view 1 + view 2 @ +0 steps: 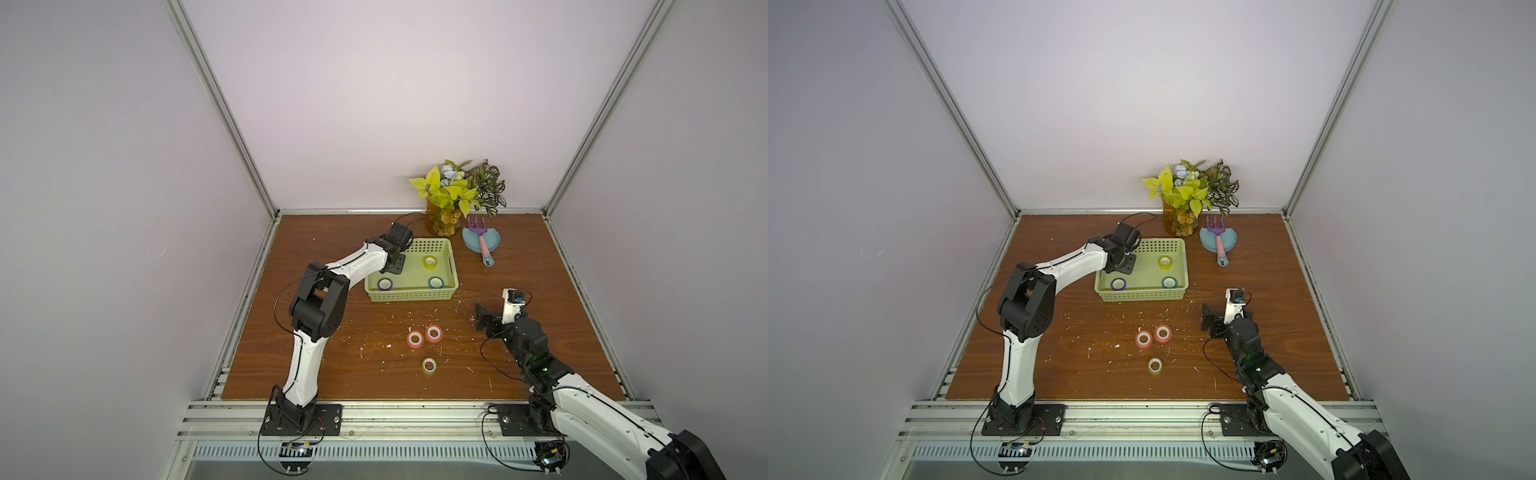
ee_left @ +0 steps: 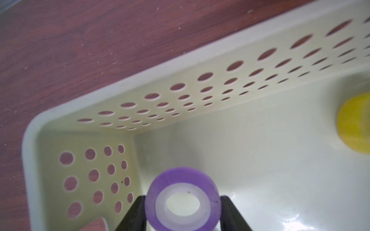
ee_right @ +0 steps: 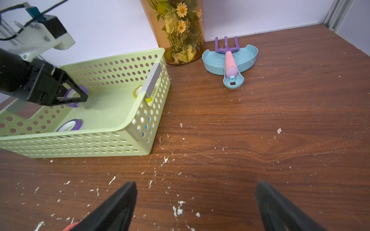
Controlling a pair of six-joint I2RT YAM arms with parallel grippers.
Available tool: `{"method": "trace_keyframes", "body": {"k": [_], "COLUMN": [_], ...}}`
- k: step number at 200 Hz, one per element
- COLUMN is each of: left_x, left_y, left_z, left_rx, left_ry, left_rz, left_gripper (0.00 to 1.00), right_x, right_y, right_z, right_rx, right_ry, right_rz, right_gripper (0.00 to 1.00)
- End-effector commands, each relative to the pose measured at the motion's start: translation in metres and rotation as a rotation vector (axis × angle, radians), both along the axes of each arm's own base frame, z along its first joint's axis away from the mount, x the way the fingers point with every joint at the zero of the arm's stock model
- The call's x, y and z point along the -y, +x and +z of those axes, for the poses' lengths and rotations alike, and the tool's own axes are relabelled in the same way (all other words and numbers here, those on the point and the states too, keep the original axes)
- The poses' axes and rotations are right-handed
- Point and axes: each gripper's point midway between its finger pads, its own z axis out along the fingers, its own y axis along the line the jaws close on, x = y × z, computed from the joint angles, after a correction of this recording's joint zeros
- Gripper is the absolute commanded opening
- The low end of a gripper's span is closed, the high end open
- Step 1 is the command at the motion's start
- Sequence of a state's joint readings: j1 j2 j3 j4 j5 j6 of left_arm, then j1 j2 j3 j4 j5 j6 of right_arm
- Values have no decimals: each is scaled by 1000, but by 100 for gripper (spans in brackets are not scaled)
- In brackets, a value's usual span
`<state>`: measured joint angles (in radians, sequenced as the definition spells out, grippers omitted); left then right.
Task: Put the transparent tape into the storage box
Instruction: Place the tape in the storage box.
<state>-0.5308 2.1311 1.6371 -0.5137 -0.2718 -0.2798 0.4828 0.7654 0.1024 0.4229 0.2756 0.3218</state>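
Observation:
The light green storage box (image 1: 411,296) stands at the table's back centre. Inside it lie a purple roll (image 1: 385,284), a blue roll (image 1: 435,282) and a yellow roll (image 1: 429,262) of transparent tape. My left gripper (image 2: 182,197) reaches into the box's far left corner, shut on another purple roll (image 2: 183,178) just above the floor. Two orange-red rolls (image 1: 415,338) (image 1: 433,332) and a colourless roll (image 1: 429,365) lie on the wood in front of the box. To their right, my right gripper (image 3: 196,184) hovers open over bare table, holding nothing.
A vase of artificial plants (image 1: 442,220) stands against the back wall. Beside it a round blue dish (image 1: 492,239) holds a purple and pink toy rake (image 1: 482,245). White specks litter the wooden table (image 1: 332,374). Walls enclose three sides.

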Motion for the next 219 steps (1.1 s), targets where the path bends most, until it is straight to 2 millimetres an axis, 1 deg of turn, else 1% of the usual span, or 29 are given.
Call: {"method": "trace_keyframes", "body": {"k": [1,35,58,69,84,101,115,144,165,183,191,194,195,197,203,210,216,219], "left_x": [-12,-12,-11,-11,-9,-6,-1,9,14,13,12,11,9,8,5,2,-2,-4], "left_y": [2,1,1,2,3,6,9,9,3,-8,-14,-17,-20,-23,-30,-38,-46,-50], "left_z": [-14,-20,-20,-16,-8,8,25,69,103,130,140,147,143,142,147,157,156,160], "left_rx": [-15,-25,-26,-18,-4,22,47,108,160,221,251,270,263,264,286,320,335,350], "left_ry": [34,41,36,28,15,-7,-43,-145,-224,-289,-317,-333,-331,-334,-356,-389,-408,-419], "left_rz": [23,26,28,31,29,28,23,9,-9,-21,-28,-30,-29,-29,-33,-38,-40,-43], "left_gripper": [49,52,60,66,70,72,74,75,79,86,90,92,93,95,100,99,99,99], "right_x": [-4,-4,-5,-4,-5,-4,-5,-5,-5,-7,-8,-8,-8,-8,-9,-9,-10,-10], "right_y": [8,8,8,8,8,8,8,8,8,8,8,8,8,8,8,8,8,8], "right_z": [28,28,29,28,29,28,28,28,28,28,27,27,27,27,28,28,28,29], "right_rx": [77,76,77,76,77,76,75,71,65,60,56,55,54,53,50,45,40,39], "right_ry": [45,44,45,44,45,44,44,42,39,40,43,41,41,41,40,39,38,36], "right_rz": [-1,0,0,-1,0,0,0,0,0,11,15,16,17,17,19,22,26,28], "right_gripper": [99,99,99,99,99,99,99,99,99,99,99,99,99,99,99,99,99,99]}}
